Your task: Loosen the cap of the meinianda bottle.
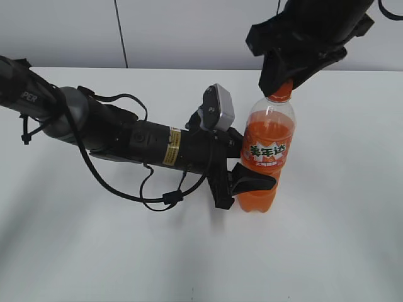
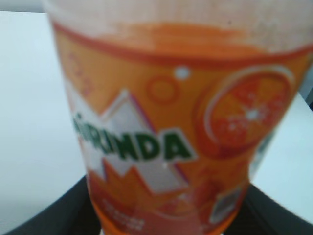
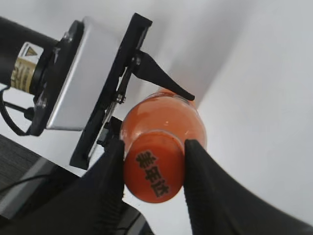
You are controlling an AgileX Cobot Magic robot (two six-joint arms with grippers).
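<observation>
You have the meinianda bottle standing upright on the white table, right of centre in the exterior view. It is clear plastic, filled with orange soda up to its shoulder, the neck above that clear. Its orange label carries white-and-green Chinese characters on the side you see from outside; on the opposite side, seen up close and blurred, it shows green letters on a white jagged patch and a sliced orange. The lower body below the label is ribbed and orange. At the top only the lower edge of the orange cap shows from outside; its round top shows from above. From above, dark characters show on the top of the cap.
</observation>
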